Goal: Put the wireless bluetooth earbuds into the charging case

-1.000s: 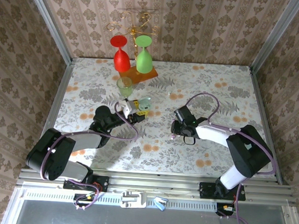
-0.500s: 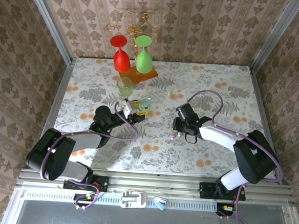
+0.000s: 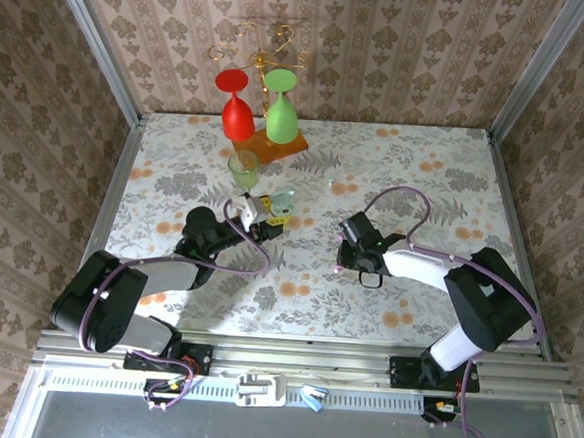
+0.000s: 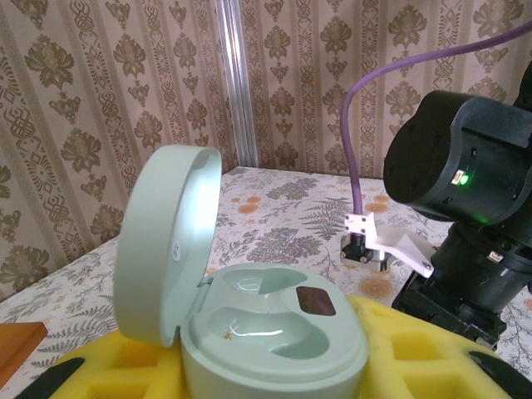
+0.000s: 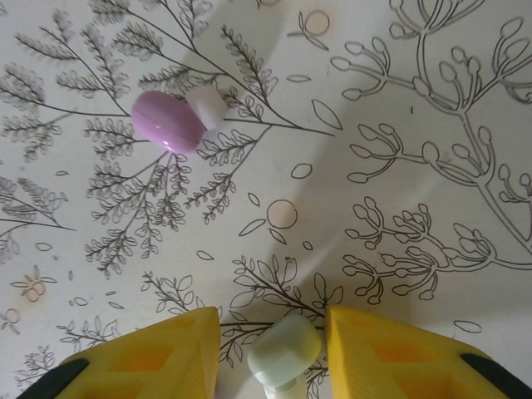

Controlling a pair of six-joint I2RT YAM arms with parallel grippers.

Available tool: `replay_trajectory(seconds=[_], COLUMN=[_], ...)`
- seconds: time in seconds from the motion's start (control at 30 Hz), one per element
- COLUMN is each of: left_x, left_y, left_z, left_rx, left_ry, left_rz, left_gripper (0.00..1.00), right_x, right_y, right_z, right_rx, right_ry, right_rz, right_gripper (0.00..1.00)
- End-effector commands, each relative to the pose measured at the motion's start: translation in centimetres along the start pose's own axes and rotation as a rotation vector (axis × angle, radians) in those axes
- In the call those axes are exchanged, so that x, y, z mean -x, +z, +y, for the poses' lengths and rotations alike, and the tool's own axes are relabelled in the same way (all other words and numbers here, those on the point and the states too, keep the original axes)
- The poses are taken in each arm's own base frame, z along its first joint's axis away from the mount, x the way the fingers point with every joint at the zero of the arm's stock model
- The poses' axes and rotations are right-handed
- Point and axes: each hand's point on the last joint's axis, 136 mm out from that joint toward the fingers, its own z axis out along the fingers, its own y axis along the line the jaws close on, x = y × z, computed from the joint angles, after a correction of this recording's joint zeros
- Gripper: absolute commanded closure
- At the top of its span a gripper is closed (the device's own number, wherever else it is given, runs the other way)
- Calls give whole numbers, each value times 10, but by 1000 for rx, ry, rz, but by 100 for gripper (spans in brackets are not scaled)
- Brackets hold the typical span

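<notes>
One earbud lies between the right tool's fingers, another earbud beyond

Black-jointed white arms carry looping purple cables and yellow, seemingly foam gripper fingers.

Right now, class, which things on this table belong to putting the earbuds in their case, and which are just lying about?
For the job: open mint charging case; lilac earbud; pale earbud.
Lying about: red wine glass; green wine glass; small green tumbler; orange board under the glasses.
</notes>
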Motion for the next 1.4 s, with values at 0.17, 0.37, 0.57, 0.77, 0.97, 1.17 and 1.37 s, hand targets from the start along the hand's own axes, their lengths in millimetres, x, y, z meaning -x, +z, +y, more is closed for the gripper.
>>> replay_trajectory(seconds=[0.17, 0.37, 0.57, 0.77, 0.97, 1.17, 1.37], left_x=[7, 7, 7, 6, 8, 8, 8], left_y=[-6, -8, -9, -8, -9, -11, -10], left_z=[2, 3, 4, 4, 4, 4, 5], left_rx=[21, 27, 34, 36, 34, 40, 40], left_ry=[50, 51, 55, 60, 63, 67, 69], left_rz=[-19, -17, -16, -11, -13, -11, -10], left_gripper=[78, 77, 78, 78, 78, 78, 77], right_x=[14, 19, 21, 18, 17, 13, 6], right_y=[4, -3, -30, -42, -34, -22, -12], right_z=[19, 16, -6, -12, 1, 12, 11], right_rx=[17, -17, -208, -335, -381, -392, -407], right_ry=[-59, -105, -260, -310, -366, -405, -419], right_rz=[0, -7, -32, -28, -11, 21, 54], right_gripper=[66, 65, 65, 68, 72, 72, 75])
